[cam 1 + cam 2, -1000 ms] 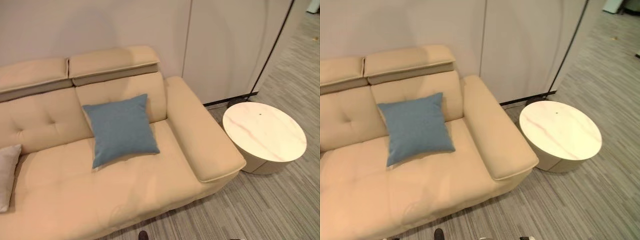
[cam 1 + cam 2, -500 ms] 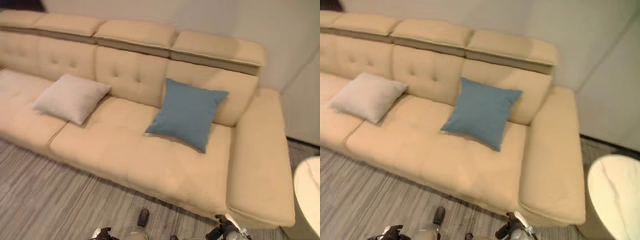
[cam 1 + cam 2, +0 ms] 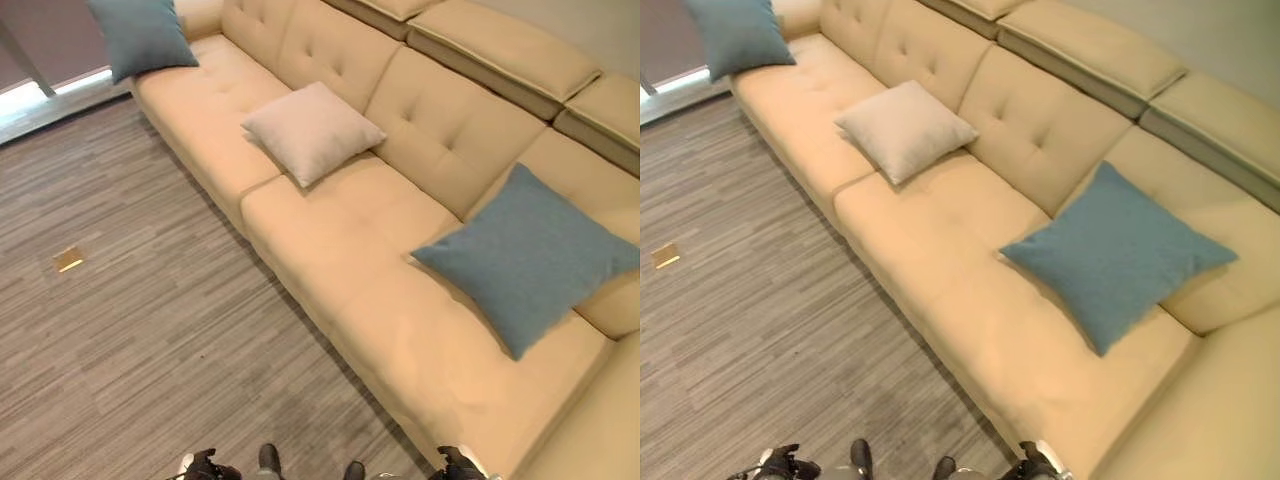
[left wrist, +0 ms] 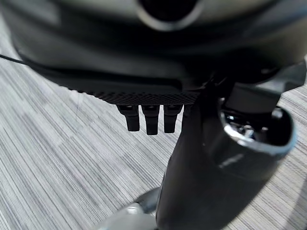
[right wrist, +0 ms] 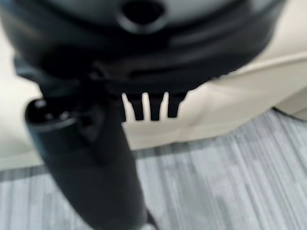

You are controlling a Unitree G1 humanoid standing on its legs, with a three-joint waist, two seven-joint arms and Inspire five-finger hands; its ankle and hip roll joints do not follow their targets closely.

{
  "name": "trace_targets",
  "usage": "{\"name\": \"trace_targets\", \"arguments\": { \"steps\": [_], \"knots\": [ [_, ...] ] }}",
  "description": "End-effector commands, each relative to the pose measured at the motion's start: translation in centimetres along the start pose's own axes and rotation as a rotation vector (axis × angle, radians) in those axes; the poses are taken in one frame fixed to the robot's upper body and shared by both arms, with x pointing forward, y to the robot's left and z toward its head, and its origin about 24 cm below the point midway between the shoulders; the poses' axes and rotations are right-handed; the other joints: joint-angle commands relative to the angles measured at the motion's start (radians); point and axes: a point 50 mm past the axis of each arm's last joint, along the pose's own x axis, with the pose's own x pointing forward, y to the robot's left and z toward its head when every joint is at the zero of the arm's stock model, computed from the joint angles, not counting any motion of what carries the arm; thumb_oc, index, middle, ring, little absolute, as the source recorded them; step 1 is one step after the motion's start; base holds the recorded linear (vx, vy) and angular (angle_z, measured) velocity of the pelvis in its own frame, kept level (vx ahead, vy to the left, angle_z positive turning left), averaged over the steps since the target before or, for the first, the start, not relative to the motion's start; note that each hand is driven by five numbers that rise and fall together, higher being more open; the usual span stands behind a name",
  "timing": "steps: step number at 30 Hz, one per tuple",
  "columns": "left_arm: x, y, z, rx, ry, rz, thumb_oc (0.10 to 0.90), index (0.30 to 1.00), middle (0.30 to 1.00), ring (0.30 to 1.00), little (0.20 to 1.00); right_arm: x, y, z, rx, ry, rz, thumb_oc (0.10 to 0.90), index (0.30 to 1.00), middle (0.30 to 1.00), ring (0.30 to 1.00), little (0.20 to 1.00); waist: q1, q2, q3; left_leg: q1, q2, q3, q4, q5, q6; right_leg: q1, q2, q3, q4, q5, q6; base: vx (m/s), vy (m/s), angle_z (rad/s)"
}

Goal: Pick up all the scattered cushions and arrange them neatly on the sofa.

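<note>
Cushions: three lie on the sofa point(image 3: 330, 230). A blue cushion point(image 3: 530, 255) leans against the backrest at the right, a pale cushion point(image 3: 312, 130) sits mid-sofa with one corner on the seat seam, and a second blue cushion point(image 3: 140, 35) rests at the far left end.
Floor: the striped carpet point(image 3: 130, 330) in front of the sofa carries no cushion that I can see; a small gold plate point(image 3: 68, 259) lies in it at the left.
Left hand: the left hand point(image 4: 151, 117) hangs low over the carpet, its fingers point(image 4: 150, 120) straight and holding nothing.
Right hand: the right hand point(image 5: 151, 105) hangs just in front of the sofa's base, its fingers point(image 5: 153, 106) likewise straight and empty.
Key relation: every cushion lies ahead of and above both hands, on the seat. The right blue cushion is nearest, on the right hand's side; the pale cushion is farther off to the left; the far blue one is well apart from both.
Orientation: the right blue and pale cushions sit turned cornerwise to the seat edge, so neither is squared to the backrest.
Judgement: gathering looks done. Any remaining work is probably straightening, and the right hand is better placed to begin, though the far end is seen too obliquely to be sure.
</note>
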Motion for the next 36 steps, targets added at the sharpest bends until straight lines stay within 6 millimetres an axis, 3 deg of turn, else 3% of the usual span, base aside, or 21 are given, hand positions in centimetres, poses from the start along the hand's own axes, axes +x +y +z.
{"name": "trace_targets", "arguments": {
  "steps": [1, 6, 7, 14, 15, 17, 21, 22, 26, 29, 31, 32, 34, 36],
  "knots": [
    [-0.2, -0.7, -0.9, 0.047, 0.015, -0.041, 0.8, 0.9, 0.9, 0.9, 0.9, 0.2, -0.6, 0.5, 0.031, -0.007, -0.013, 0.8, 0.9, 0.9, 0.9, 0.9, 0.022, -0.025, -0.033, 0.012, -0.033, -0.021, 0.002, -0.144, -0.028, -0.003, -0.033, 0.088, -0.127, 0.071, 0.107, 0.03, 0.267, 0.35],
    [-0.2, 0.2, -2.4, 0.065, 0.063, -0.035, 0.8, 0.9, 0.9, 0.9, 0.9, 0.2, -0.1, 1.5, -0.02, -0.038, 0.009, 0.8, 0.9, 0.9, 0.9, 0.9, 0.048, -0.019, -0.034, 0.038, -0.069, -0.029, -0.048, -0.134, -0.01, -0.006, -0.055, 0.094, -0.128, 0.098, 0.136, 0.0, 0.203, 0.08],
    [-0.2, 0.5, -2.5, 0.079, 0.067, -0.025, 0.8, 0.9, 0.9, 0.9, 0.9, 0.2, 0.1, 1.9, -0.026, -0.048, 0.012, 0.8, 0.9, 0.9, 0.9, 0.9, 0.051, -0.018, -0.031, 0.027, -0.084, -0.025, -0.054, -0.114, 0.004, -0.023, -0.068, 0.092, -0.127, 0.127, 0.14, -0.07, 0.199, 0.01],
    [0.1, 1.0, -0.9, 0.097, 0.011, 0.0, 0.8, 0.9, 0.9, 0.9, 0.9, 0.2, -0.4, 1.9, 0.014, -0.04, -0.02, 0.8, 0.9, 0.9, 0.9, 0.9, 0.051, -0.004, 0.012, 0.028, -0.126, -0.044, -0.033, -0.138, 0.049, -0.083, -0.134, 0.142, 0.048, 0.14, 0.152, 0.0, 0.189, -0.04],
    [0.2, 1.1, -0.5, 0.1, -0.001, 0.008, 0.8, 0.9, 0.9, 0.9, 0.9, 0.2, -0.4, 1.7, 0.025, -0.032, -0.026, 0.8, 0.9, 0.9, 0.9, 0.9, 0.04, -0.002, 0.02, 0.028, -0.13, -0.06, -0.027, -0.141, 0.054, -0.106, -0.121, 0.182, 0.083, 0.147, 0.147, 0.07, 0.105, 0.01],
    [0.2, 1.0, -0.1, 0.117, -0.013, 0.003, 0.8, 0.9, 0.9, 0.9, 0.9, 0.2, -0.3, 1.2, 0.058, -0.009, -0.027, 0.8, 0.9, 0.9, 0.9, 0.9, 0.009, 0.005, 0.021, 0.043, -0.132, -0.082, -0.032, -0.147, 0.055, -0.164, -0.047, 0.278, 0.116, 0.115, 0.128, 0.12, 0.068, 0.19],
    [0.2, 0.4, 0.5, 0.162, -0.037, -0.026, 0.8, 0.9, 0.9, 0.9, 0.9, 0.1, -0.4, 0.3, 0.129, 0.028, -0.014, 0.8, 0.9, 0.9, 0.9, 0.9, -0.035, 0.003, 0.029, 0.061, -0.15, -0.117, -0.017, -0.16, 0.057, -0.218, 0.041, 0.353, 0.062, 0.12, 0.114, 0.14, 0.0, 0.44],
    [0.2, 0.2, 0.7, 0.168, -0.047, -0.033, 0.8, 0.9, 0.9, 0.9, 0.9, 0.1, -0.5, -0.3, 0.155, 0.044, -0.024, 0.8, 0.9, 0.9, 0.9, 0.9, -0.044, -0.001, 0.03, 0.064, -0.157, -0.136, -0.008, -0.166, 0.053, -0.2, 0.049, 0.374, 0.03, 0.116, 0.129, 0.13, -0.027, 0.31],
    [0.1, -0.2, 1.0, 0.167, -0.056, -0.049, 0.8, 0.9, 0.9, 0.9, 0.9, 0.1, -0.5, -0.5, 0.19, 0.05, -0.006, 0.8, 0.9, 0.9, 0.9, 0.9, -0.053, 0.001, 0.026, 0.062, -0.167, -0.142, 0.004, -0.169, 0.045, -0.195, 0.07, 0.379, 0.001, 0.132, 0.118, 0.09, -0.024, 0.77],
    [0.1, -0.3, 0.7, 0.184, -0.053, -0.063, 0.8, 0.9, 0.9, 0.9, 0.9, 0.2, -1.0, -0.3, 0.225, 0.039, -0.01, 0.8, 0.9, 0.9, 0.9, 0.9, -0.046, -0.004, -0.003, 0.066, -0.172, -0.13, -0.004, -0.172, 0.042, -0.144, 0.076, 0.374, -0.096, 0.148, 0.12, 0.11, -0.063, -0.14],
    [0.0, -0.4, 0.2, 0.192, -0.037, -0.071, 0.8, 0.9, 0.9, 0.9, 0.9, 0.3, -1.2, -0.1, 0.232, 0.032, -0.019, 0.8, 0.9, 0.9, 0.9, 0.9, -0.039, -0.004, -0.019, 0.071, -0.169, -0.116, -0.01, -0.174, 0.04, -0.12, 0.081, 0.382, -0.144, 0.161, 0.124, 0.08, -0.044, -0.15],
    [-1.2, -3.5, -2.9, 0.246, 0.037, -0.141, 0.8, 0.9, 0.9, 0.9, 0.9, -0.1, 0.2, -1.4, 0.219, 0.116, -0.024, 0.8, 0.9, 0.9, 0.9, 0.9, -0.029, 0.04, 0.001, 0.04, -0.011, -0.069, 0.001, -0.052, -0.061, 0.022, 0.055, 0.394, -0.138, 0.069, 0.093, 0.06, -0.042, -0.12],
    [-1.4, -3.2, -4.7, 0.223, 0.107, -0.15, 0.8, 0.9, 0.9, 0.9, 0.9, -0.1, 0.2, -1.5, 0.22, 0.123, -0.007, 0.8, 0.9, 0.9, 0.9, 0.9, -0.024, 0.041, 0.0, 0.046, -0.01, -0.074, -0.012, -0.046, -0.062, 0.026, 0.056, 0.39, -0.142, 0.067, 0.092, 0.05, -0.026, 0.09],
    [-1.5, -3.0, -5.2, 0.243, 0.118, -0.147, 0.8, 0.9, 0.9, 0.9, 0.9, -0.1, 0.1, -1.6, 0.195, 0.118, -0.008, 0.8, 0.9, 0.9, 0.9, 0.9, -0.02, 0.044, -0.002, 0.054, -0.012, -0.079, -0.025, -0.043, -0.062, 0.034, 0.056, 0.385, -0.145, 0.064, 0.092, 0.07, -0.012, 0.15]
  ]
}}
